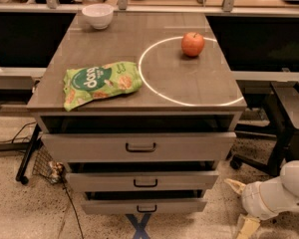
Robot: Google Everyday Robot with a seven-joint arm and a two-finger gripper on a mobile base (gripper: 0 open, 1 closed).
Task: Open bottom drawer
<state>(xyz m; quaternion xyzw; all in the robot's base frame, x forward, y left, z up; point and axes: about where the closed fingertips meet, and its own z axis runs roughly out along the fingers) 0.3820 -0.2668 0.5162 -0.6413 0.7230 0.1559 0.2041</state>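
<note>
The bottom drawer (109, 206) sits lowest of three under the counter (189, 83), near the floor. The pincer (237, 207) hangs to its right at about the same height, apart from it, fingers spread, gripping nothing.

On the counter (189, 83), the bowl (97, 15) sits at the back left corner. The snack bag (100, 83) lies near the front left edge. The apple (193, 44) rests right of centre toward the back, just inside the rim of the ring mark (189, 103). Under the counter's front edge three drawers are stacked: top drawer (89, 147), middle drawer (104, 181) and bottom drawer (114, 206) lowest. The gripper (241, 207) hangs low beyond the counter's front right corner, level with the bottom drawer and apart from it.
</note>
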